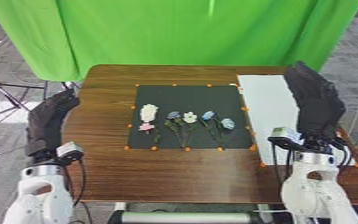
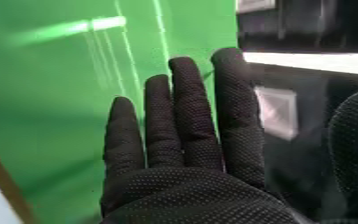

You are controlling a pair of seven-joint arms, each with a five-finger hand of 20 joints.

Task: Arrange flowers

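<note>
The right robot hand (image 1: 316, 102), in a black fabric glove, is raised by the right edge of the brown wooden table (image 1: 162, 175); its fingers are straight and slightly spread, the thumb apart from them, nothing held. A long white rectangular sheet (image 1: 262, 100) lies just left of it, reaching partly beneath it. Farther left, well apart from the right robot hand, is the dark rectangular mat (image 1: 220, 95), with small orange dots along its edges. On it lie the flowers: a pale blue bloom (image 1: 228, 123) nearest that hand, then a blue bloom (image 1: 208, 115), a round white bloom (image 1: 190, 117), a blue-purple bloom (image 1: 174, 115), and a long white cluster (image 1: 149, 113) above a pink bloom (image 1: 146, 127). Bare wood separates the mat from the left robot hand (image 1: 49, 120), which is raised at the table's left edge, fingers bent inward, holding nothing. Beyond both hands hangs a bright green cloth (image 1: 184, 35).
</note>
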